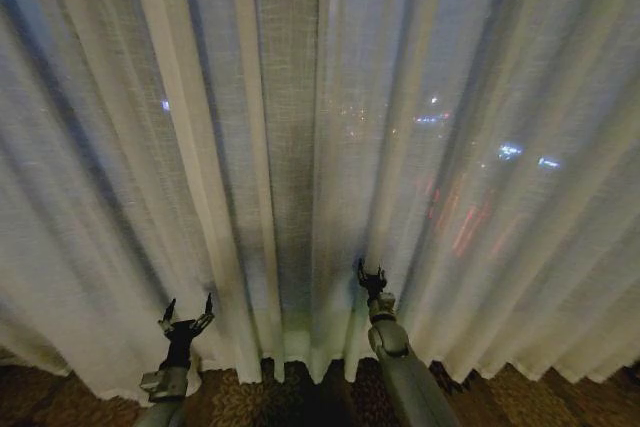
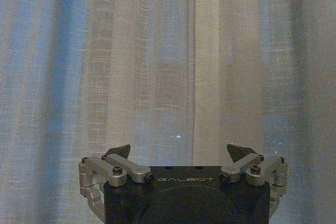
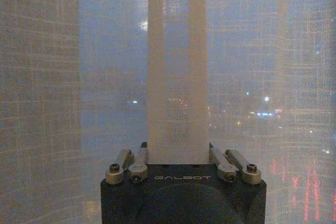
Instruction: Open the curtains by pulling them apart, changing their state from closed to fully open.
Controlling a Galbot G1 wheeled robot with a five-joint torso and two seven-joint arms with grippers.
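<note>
Against the curtains (image 1: 300, 147), right gripper (image 1: 372, 277) jaws are closing on a fold.

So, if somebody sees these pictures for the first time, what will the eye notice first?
First the curtains: sheer, pleated, closed, hanging across the head view down to the floor, with city lights shining through on the robot's right. Next, the right end effector near the middle seam, with a folded curtain edge running between its fingers. The left end effector is lower on the left, open and short of the fabric.
</note>
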